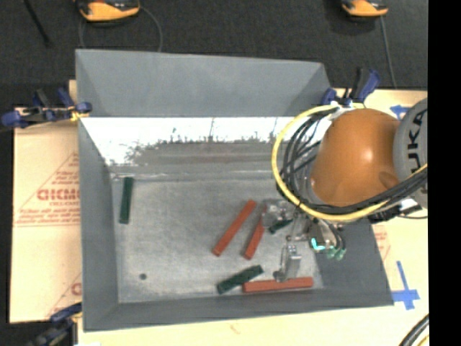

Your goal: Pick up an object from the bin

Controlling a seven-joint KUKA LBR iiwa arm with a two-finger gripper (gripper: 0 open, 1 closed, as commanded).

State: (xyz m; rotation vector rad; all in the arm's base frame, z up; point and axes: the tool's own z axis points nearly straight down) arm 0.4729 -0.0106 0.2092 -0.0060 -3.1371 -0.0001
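We judge the pick as not yet made. Nothing is lifted clear of the floor of the bin (97, 215), and we see no thing gripped. The claw (289, 264) hangs low in the right part of the bin, under the arm's orange cover (353, 161) and its loops of cable. We cannot tell whether it is spread or pressed together, because the wrist hardware crowds it.

Just below it in the view, along the near wall, a red-brown bar (278, 285) lies flat on the floor. It is the nearest thing and, in our judgement, the likeliest candidate. A dark green bar (240, 280) lies at its left end, touching it or nearly so. To the claw's left two more red-brown pieces lie side by side on a slant, the longer stick (235, 228) and the shorter stick (253, 241), near the claw but apart from it. A green strip (126, 199) lies well apart by the left wall. What is left, as we see it, is to close on one thing and raise it out.

As for writing, the arm's casing (412, 146) at the right bears large dark letters of which we read "UKA"; the rest is cut off. We can make out no label on the bars.
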